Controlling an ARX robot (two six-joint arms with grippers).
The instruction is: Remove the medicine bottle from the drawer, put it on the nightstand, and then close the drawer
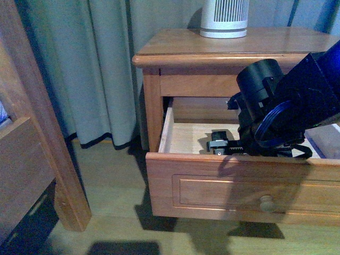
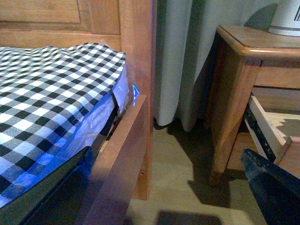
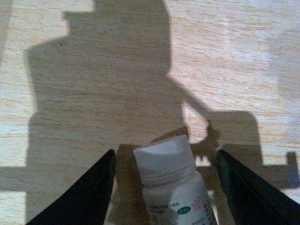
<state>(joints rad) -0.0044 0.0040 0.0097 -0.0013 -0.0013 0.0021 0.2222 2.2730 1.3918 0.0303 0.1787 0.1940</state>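
The white medicine bottle [image 3: 171, 180] with a ribbed round cap lies on the pale floor of the drawer [image 3: 117, 70]. My right gripper [image 3: 165, 154] is open, and its dark fingers [image 3: 79, 201] flank the bottle without touching it. In the front view the right arm reaches down into the pulled-out drawer [image 1: 239, 188] of the nightstand [image 1: 239, 45], and the gripper [image 1: 220, 144] hides the bottle. My left gripper [image 2: 165, 187] is open and holds nothing, low beside the bed, with one finger [image 2: 276, 187] near the nightstand [image 2: 239, 47].
A white slatted device [image 1: 224, 18] stands at the back of the nightstand top. A wooden bed frame [image 1: 37, 133] with a checkered cover [image 2: 47, 93] is on the left. Curtains [image 1: 90, 64] hang behind. Bare floor [image 1: 106, 202] lies between the bed and the nightstand.
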